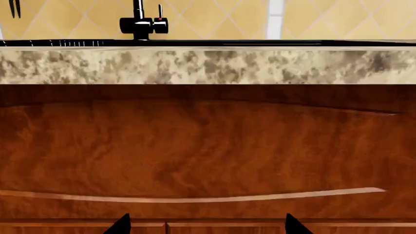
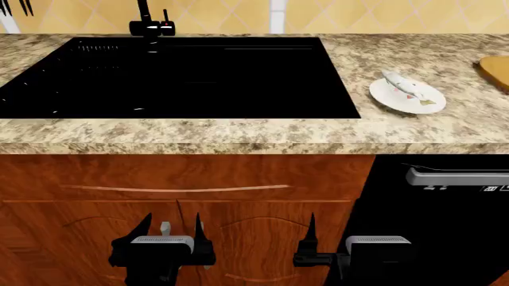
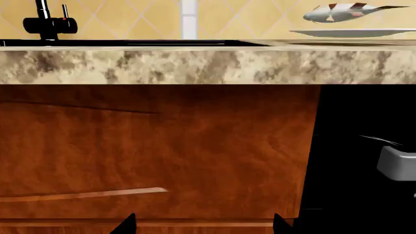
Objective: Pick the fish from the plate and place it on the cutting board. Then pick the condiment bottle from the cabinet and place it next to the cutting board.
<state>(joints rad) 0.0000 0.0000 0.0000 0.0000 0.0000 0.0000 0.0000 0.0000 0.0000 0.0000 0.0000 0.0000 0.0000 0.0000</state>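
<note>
We see the fish point(image 2: 404, 85) lying on the plate point(image 2: 430, 102) on the countertop point(image 2: 238, 134), right of the black sink point(image 2: 175, 77) — the cutting board point(image 2: 495, 72) peeks in at the far right edge. Both the left gripper point(image 2: 173, 229) and the right gripper point(image 2: 312, 238) hang low before the wooden cabinet front point(image 2: 183, 179), fingers spread, holding nothing.
</note>
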